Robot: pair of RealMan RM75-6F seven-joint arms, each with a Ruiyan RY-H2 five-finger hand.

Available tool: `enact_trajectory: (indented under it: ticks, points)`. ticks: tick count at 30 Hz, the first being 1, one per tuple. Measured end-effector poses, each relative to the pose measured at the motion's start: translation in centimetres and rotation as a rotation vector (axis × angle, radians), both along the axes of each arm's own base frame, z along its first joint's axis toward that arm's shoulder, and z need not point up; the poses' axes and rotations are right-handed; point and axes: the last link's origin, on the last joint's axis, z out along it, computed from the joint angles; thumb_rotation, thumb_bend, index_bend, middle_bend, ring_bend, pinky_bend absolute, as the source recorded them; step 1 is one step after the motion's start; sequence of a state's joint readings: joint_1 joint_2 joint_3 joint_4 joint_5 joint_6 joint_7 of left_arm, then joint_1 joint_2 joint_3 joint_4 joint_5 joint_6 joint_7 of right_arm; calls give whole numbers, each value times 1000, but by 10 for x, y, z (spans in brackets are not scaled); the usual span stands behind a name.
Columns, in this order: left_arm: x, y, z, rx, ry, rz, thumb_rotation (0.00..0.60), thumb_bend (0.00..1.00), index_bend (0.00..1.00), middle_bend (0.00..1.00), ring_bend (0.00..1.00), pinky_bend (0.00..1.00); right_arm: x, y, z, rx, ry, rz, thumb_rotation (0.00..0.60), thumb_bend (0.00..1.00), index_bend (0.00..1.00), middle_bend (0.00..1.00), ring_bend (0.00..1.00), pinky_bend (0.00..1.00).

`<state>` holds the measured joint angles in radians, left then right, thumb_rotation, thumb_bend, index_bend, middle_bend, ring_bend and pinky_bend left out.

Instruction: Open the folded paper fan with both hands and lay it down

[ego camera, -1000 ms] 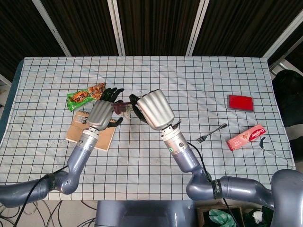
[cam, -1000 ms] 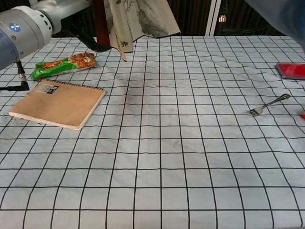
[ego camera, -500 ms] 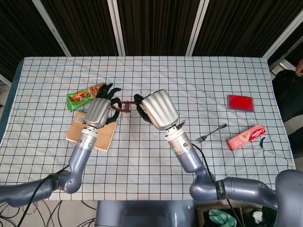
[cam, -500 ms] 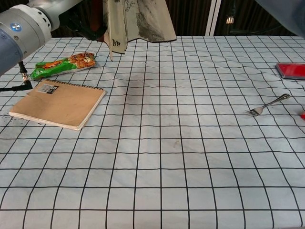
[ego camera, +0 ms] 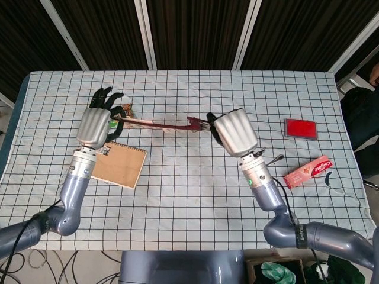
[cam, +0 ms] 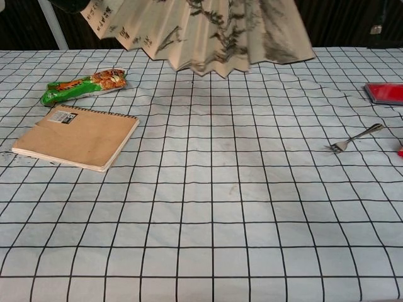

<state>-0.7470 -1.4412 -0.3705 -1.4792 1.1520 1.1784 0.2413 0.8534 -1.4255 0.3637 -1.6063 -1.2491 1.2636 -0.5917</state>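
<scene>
Because each end rib must be pulled apart, the left hand [ego camera: 98,123] and right hand [ego camera: 232,131] each grasp one end of the paper fan [cam: 208,31]. It hangs spread above the desk [cam: 252,207], pleats down, not yet laid flat.

Seen from the head view, the robot's left hand [ego camera: 98,122] is raised with its silver back facing up and its dark fingers [ego camera: 105,94] curled around one end of a spread cream paper fan with red ribs [ego camera: 157,125]. The right hand [ego camera: 233,131], well apart from the left, grips the fan's other end. Both grey forearms reach up from the bottom edge.
</scene>
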Motion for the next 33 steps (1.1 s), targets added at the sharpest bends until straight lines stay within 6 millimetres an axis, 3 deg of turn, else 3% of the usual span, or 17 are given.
enact_trajectory:
  ticks: [9, 19, 26, 27, 29, 31, 33]
  points:
    - [-6, -2, -4, -7, 1, 20, 600, 510, 621, 176, 0, 0, -50, -6, 16, -91, 90, -103, 600, 832, 874, 878, 946, 873]
    - [8, -4, -23, -25, -21, -4, 600, 509, 621, 176, 0, 0, -67, -8, 17, -117, 79, -145, 600, 831, 874, 878, 944, 874]
    - [7, -10, -40, -49, -18, 10, 600, 509, 621, 176, 0, 0, -83, -4, 10, -105, 87, -181, 600, 796, 868, 864, 931, 869]
    - [6, -11, -43, -55, -18, 13, 600, 509, 621, 175, 0, 0, -85, -3, 9, -102, 88, -187, 600, 759, 837, 852, 921, 866]
    - [4, -14, -48, -64, -16, 16, 600, 509, 621, 175, 0, 0, -89, -1, 7, -96, 90, -197, 600, 600, 624, 797, 879, 837]
    - [2, -18, -53, -76, -11, 18, 600, 510, 621, 175, 0, 0, -93, 1, 6, -91, 96, -214, 600, 396, 248, 711, 807, 785]
    - [1, -22, -58, -86, -9, 20, 600, 510, 621, 175, 0, 0, -98, 3, 4, -87, 115, -243, 600, 287, 58, 651, 753, 743]
